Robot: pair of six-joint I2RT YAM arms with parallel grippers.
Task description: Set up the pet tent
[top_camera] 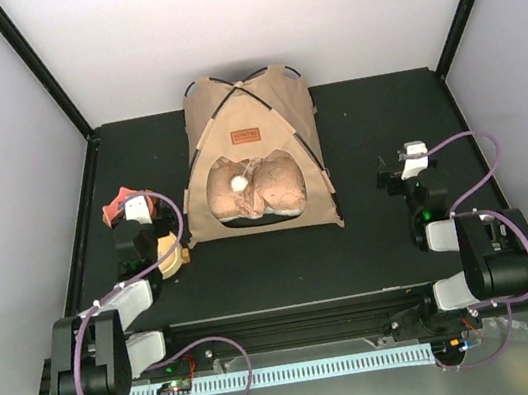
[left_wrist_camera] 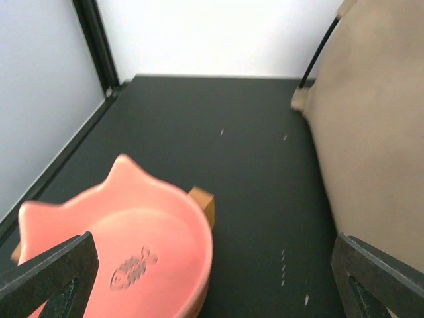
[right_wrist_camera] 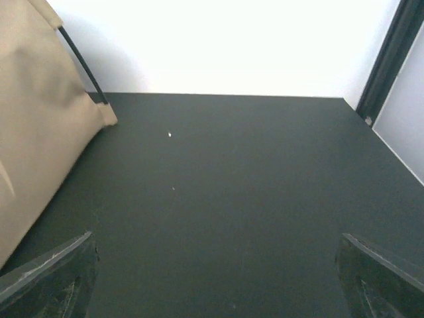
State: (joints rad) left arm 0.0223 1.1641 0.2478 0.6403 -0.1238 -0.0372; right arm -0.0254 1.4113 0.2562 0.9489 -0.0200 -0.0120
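The pet tent (top_camera: 276,119) stands upright at the back middle of the black table, tan with thin black poles, a brown label (top_camera: 246,136) and a white ball (top_camera: 238,181) hanging in its doorway. A beige patterned pillow (top_camera: 272,186) lies inside. My left gripper (top_camera: 135,212) is open to the tent's left, over a pink cat-shaped bowl (left_wrist_camera: 126,252); the tent wall (left_wrist_camera: 374,146) shows on the right of the left wrist view. My right gripper (top_camera: 404,167) is open and empty to the tent's right, above bare table. The tent's side (right_wrist_camera: 36,139) shows at the left of the right wrist view.
The pink bowl (top_camera: 122,199) sits in a wooden stand (left_wrist_camera: 203,199) with a cream bowl (top_camera: 167,254) nearer the arm base. Black frame posts (top_camera: 35,69) rise at the back corners. White walls close in the table (top_camera: 363,120) on three sides.
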